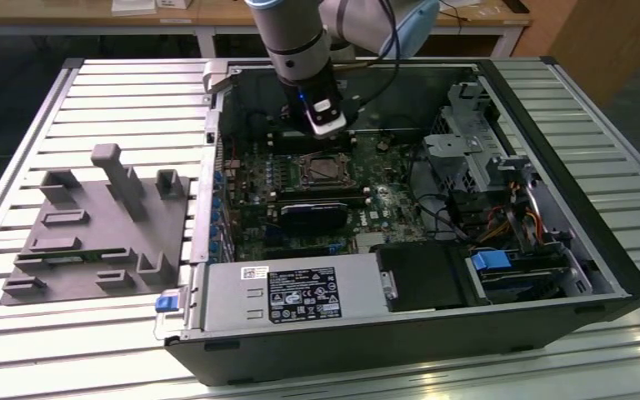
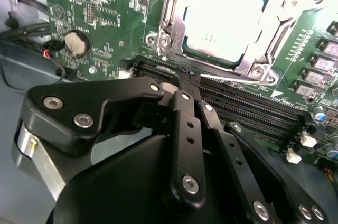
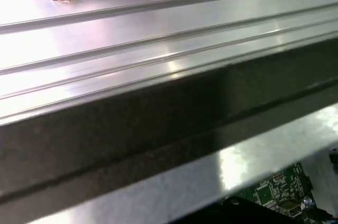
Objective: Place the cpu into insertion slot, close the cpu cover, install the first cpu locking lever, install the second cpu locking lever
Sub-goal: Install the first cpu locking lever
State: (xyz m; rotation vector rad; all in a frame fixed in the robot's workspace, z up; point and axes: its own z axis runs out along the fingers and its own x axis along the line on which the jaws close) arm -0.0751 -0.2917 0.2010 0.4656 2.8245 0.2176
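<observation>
A slatted metal table (image 1: 97, 92) carries an open computer case (image 1: 409, 333) lying on its side, with a grey moulded fixture (image 1: 87, 225) beside it towards the exterior view's left. The first wrist view looks low across the same table slats and the dark case wall, with a corner of the green motherboard (image 3: 277, 192) beyond. From the exterior view the arm (image 1: 296, 42) reaches down into the case at the far end of the board, and a labelled power supply (image 1: 287, 296) fills the near end. A black heatsink block (image 1: 312, 214) sits just on the near side of the insertion slot (image 1: 322, 169), which lies right below the arm's wrist. The second wrist view gives the detail the exterior view cannot. The gripper (image 2: 185, 78) has its black fingers pressed together at the tips with nothing visible between them. It hovers over the long black memory slots (image 2: 248, 110) just beside the socket. The cpu cover (image 2: 177, 23) lies flat over the socket, and the cpu (image 2: 224, 18) shows pale and bright through its square window, seated in the slot. A thin silvery lever (image 2: 237, 80) runs along the socket edge nearest the gripper. Whether the fingertips touch it cannot be told. A coin cell (image 2: 75, 44) sits on the board, well apart from the socket.
</observation>
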